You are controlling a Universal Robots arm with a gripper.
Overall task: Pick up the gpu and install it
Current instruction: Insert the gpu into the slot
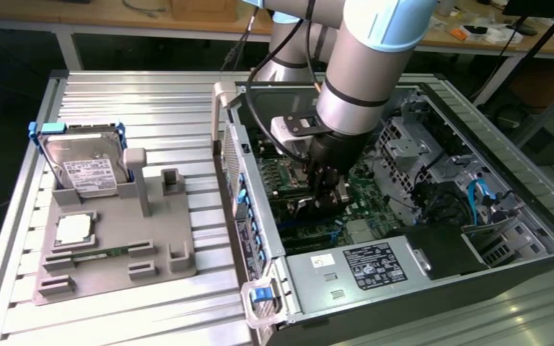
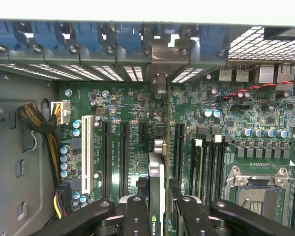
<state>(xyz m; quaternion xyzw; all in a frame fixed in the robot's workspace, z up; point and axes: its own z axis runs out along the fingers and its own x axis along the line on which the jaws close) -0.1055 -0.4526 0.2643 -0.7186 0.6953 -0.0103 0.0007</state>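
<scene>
Gpu [image 2: 156,189] edge-on in gripper [image 2: 160,209] over motherboard slots [image 2: 124,152], inside open case [image 1: 450,297]

A robotics lab or workshop: the fingers [image 2: 136,216] sit inside an open computer case [image 1: 479,299] on a ribbed aluminium bench [image 1: 133,94]. A grey parts fixture [image 1: 113,267] lies well aside from them, with cluttered wooden worktables [image 1: 113,14] beyond.

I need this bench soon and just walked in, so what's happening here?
The robot arm reaches into the open computer case. Its hand grips the gpu edge-on over the motherboard's expansion slots, bracket end toward the rear openings. Whether it is seated I cannot tell. A hard drive stands in the grey tray outside.
</scene>
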